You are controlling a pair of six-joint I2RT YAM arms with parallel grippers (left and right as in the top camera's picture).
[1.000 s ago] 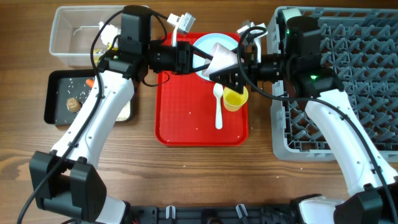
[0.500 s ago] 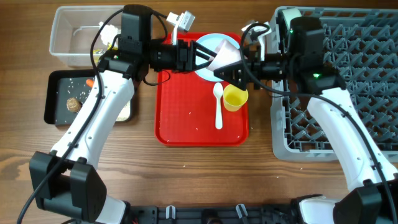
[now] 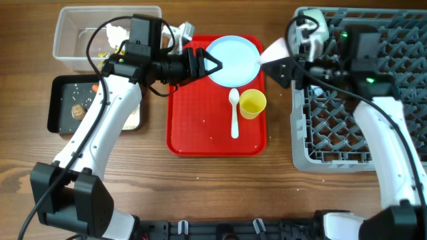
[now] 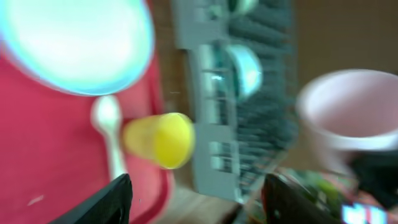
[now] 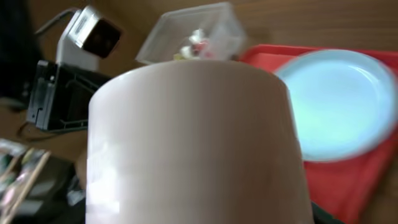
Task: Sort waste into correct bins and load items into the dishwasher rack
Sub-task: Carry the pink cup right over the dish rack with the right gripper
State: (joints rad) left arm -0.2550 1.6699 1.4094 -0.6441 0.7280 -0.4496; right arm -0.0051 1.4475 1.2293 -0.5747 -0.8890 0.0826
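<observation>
**Left gripper** (image 3: 212,65): released. Its two fingers (image 4: 121,196) stand wide apart with nothing between them, above the red tray (image 3: 200,137). Just ahead of its tips lies the round light-blue plate (image 3: 232,60). Further ahead and off to one side, the small yellow cup (image 3: 252,104) stands just beside the white spoon (image 3: 233,117). Behind this gripper, alongside its arm, sit the clear tub (image 3: 77,41) and the black tray (image 3: 61,123). The black tray holds a brown lump (image 3: 77,111) and scattered rice grains (image 3: 72,88).

**Right gripper** (image 3: 281,60): grasping the small pink cup (image 5: 193,137), held above the strip of table between the red tray and the dishwasher rack (image 3: 373,133). The rack spreads beneath and behind the wrist, and the plate lies ahead of the cup
</observation>
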